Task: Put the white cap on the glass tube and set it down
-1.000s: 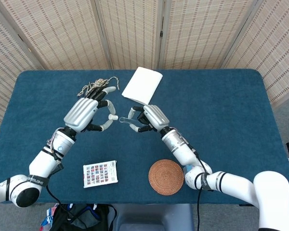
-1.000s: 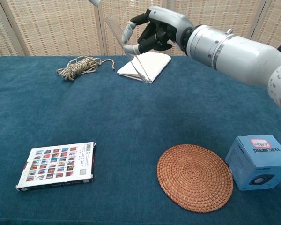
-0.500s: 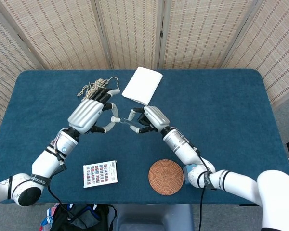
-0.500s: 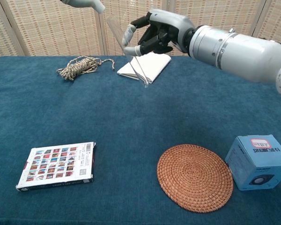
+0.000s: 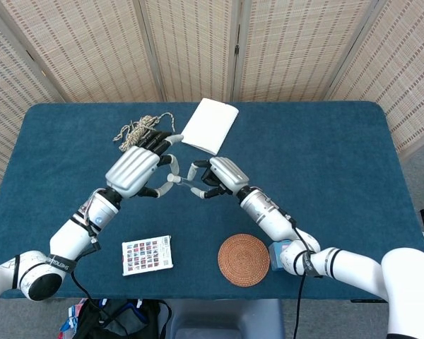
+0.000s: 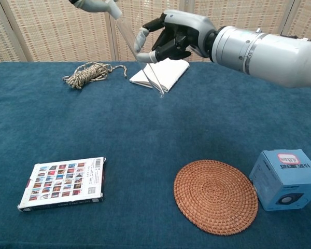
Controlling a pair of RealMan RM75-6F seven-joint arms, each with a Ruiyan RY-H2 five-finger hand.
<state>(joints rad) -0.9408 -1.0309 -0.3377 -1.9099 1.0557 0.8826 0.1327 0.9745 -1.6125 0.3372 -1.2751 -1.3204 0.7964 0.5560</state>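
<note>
My right hand (image 5: 220,176) grips the glass tube (image 6: 145,62) and holds it tilted above the table, upper end toward the left. In the chest view the right hand (image 6: 172,35) clasps the tube near its middle. My left hand (image 5: 136,169) pinches the small white cap (image 5: 171,179) in its fingertips. The cap (image 6: 113,10) sits right at the tube's upper end; I cannot tell whether it is seated on it. Only the fingertips of the left hand (image 6: 91,4) show at the top edge of the chest view.
A coil of rope (image 6: 90,72) and a white notepad (image 6: 161,72) lie at the back of the blue table. A patterned card box (image 6: 62,182) lies front left. A woven coaster (image 6: 215,196) and a small blue box (image 6: 285,179) sit front right.
My left hand has moved right with the cap, closing the gap to the tube's upper end. The right hand and tube have barely shifted.
</note>
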